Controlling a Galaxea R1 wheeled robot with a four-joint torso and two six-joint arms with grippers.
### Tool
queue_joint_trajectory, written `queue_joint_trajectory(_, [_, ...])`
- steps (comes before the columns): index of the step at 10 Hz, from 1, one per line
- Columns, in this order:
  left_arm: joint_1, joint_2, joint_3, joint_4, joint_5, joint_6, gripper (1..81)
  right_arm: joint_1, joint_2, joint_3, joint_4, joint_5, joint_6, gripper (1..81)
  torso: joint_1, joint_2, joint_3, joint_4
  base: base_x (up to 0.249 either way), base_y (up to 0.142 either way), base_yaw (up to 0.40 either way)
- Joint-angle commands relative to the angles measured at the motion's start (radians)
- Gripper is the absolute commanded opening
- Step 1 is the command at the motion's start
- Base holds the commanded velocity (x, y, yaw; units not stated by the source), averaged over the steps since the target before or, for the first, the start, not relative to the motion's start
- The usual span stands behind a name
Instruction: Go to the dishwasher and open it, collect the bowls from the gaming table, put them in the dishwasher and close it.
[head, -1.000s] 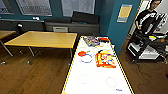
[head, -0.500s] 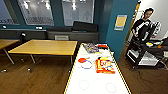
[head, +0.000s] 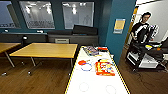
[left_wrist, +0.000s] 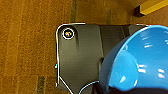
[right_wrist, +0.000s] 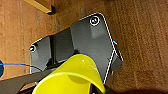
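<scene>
The gaming table (head: 96, 80), glossy white with red, orange and blue graphics and a yellow rim, stretches away right in front of me in the head view. A bright blue bowl (left_wrist: 140, 62) hangs over the brown floor in the left wrist view, with my left gripper (left_wrist: 110, 87) shut on its rim. A yellow bowl (right_wrist: 72, 75) hangs the same way in the right wrist view, held by my right gripper (right_wrist: 95, 88). The dishwasher is out of view.
Two plain yellow-topped tables (head: 47, 50) stand to the left of the gaming table. At the right, a person (head: 141, 28) stands behind a dark cart (head: 145, 53), beyond a teal wall corner (head: 117, 30). A dark counter (head: 72, 37) runs along the back wall.
The whole head view has shifted a little and levelled, so the camera has moved. The gaming table, the yellow tables and the person keep their places relative to each other.
</scene>
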Motion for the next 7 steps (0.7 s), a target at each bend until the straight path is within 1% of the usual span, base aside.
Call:
queue_joint_trajectory(1, [-0.024,-0.008,-0.004,0.010,0.037,0.009,1.0,0.044,0.020,-0.081,-0.016,-0.099,-0.005,1.0,0.000,0.000,0.000,0.000,0.000,0.000,0.000])
queue_joint_trajectory(3, [-0.013,0.006,-0.006,0.002,0.042,0.016,1.0,0.042,0.052,-0.129,-0.017,-0.111,-0.005,1.0,0.000,0.000,0.000,0.000,0.000,0.000,0.000])
queue_joint_trajectory(4, [0.001,0.020,-0.011,0.002,0.074,0.022,1.0,0.042,0.060,-0.140,-0.017,-0.114,-0.005,1.0,0.000,0.000,0.000,0.000,0.000,0.000,0.000])
queue_joint_trajectory(5, [0.007,0.047,-0.038,-0.048,0.109,0.099,1.0,0.042,0.065,-0.148,-0.017,-0.116,-0.005,1.0,0.000,0.000,0.000,0.000,0.000,0.000,0.000])
queue_joint_trajectory(6, [0.010,0.078,-0.090,-0.186,0.114,0.240,1.0,0.042,0.066,-0.149,-0.016,-0.116,-0.004,1.0,0.000,0.000,0.000,0.000,0.000,0.000,0.000])
queue_joint_trajectory(7, [0.010,0.117,-0.168,-0.374,0.115,0.420,1.0,0.042,0.066,-0.149,-0.016,-0.116,-0.004,1.0,0.000,0.000,0.000,0.000,0.000,0.000,0.000])
